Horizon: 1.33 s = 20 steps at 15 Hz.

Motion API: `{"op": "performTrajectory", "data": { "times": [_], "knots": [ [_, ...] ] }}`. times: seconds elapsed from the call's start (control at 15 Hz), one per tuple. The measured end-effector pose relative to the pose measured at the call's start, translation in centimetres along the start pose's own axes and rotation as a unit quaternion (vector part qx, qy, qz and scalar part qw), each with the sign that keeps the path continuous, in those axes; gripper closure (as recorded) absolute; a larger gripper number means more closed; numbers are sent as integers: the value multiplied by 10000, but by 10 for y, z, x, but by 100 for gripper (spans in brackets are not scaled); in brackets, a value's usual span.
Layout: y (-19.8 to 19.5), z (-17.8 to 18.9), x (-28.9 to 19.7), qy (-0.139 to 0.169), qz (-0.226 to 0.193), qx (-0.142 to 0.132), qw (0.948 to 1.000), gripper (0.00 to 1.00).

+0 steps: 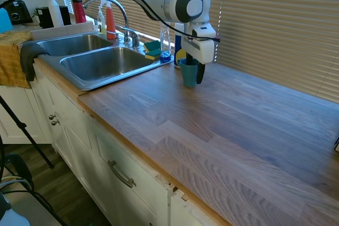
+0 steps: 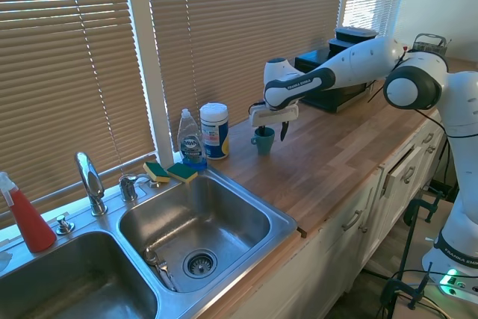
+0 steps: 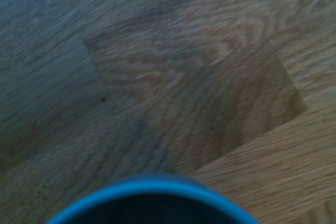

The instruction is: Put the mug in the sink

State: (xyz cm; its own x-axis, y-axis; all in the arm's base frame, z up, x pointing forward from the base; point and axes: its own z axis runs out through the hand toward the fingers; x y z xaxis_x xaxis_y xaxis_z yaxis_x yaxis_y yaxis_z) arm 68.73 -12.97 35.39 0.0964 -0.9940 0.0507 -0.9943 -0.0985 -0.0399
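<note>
The teal-blue mug [image 1: 188, 73] [image 2: 263, 141] stands upright on the wooden counter, to the right of the sink [image 1: 79, 83] [image 2: 287, 222] in the first exterior view. My gripper [image 1: 193, 72] [image 2: 273, 132] hangs straight down over it and is open. One dark finger [image 1: 200, 73] [image 2: 284, 131] reaches down beside the mug with a small gap; the other finger reaches down inside it. The mug's blue rim [image 3: 152, 200] fills the bottom of the wrist view, with bare wood beyond it.
A wipes canister [image 2: 214, 131], a dish soap bottle [image 2: 191, 140] and green-and-yellow sponges [image 2: 170, 172] stand between mug and sink, by the window. The faucet [image 2: 89, 177] and a red spray bottle [image 2: 26, 218] sit behind the basins. A black appliance [image 2: 336, 72] stands further along the counter.
</note>
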Motion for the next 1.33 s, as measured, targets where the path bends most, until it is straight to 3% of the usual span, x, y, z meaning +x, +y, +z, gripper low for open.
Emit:
{"op": "performTrajectory", "data": {
  "times": [0.8,1.33],
  "knots": [
    [-1,10,-5,-71,24,31,10000,100],
    [-9,-14,-26,-137,-70,375,9992,100]
  ]
}}
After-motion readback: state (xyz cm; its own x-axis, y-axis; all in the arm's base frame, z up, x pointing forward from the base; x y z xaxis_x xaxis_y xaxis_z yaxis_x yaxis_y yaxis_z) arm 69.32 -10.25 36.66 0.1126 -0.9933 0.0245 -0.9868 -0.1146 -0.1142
